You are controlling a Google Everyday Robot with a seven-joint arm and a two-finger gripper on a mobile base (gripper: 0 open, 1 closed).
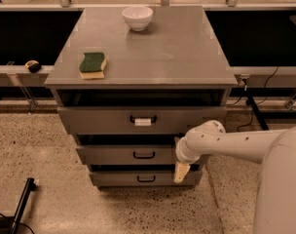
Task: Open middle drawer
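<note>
The middle drawer (114, 155) is a wide grey metal front with a plain black loop handle (144, 155), below the taller drawer whose handle carries a white tag (142, 121). The shortest bottom drawer (119, 179) sits under it. My white arm reaches in from the right. My gripper (181, 171) hangs down at the right end of the middle and bottom drawer fronts, well right of the middle handle. It holds nothing that I can see.
On the grey cabinet top (177, 48) lie a green and yellow sponge (93, 65) at the left and a white bowl (137, 17) at the back. A black leg (22, 204) stands on the speckled floor at lower left. Cables run at the right (255, 111).
</note>
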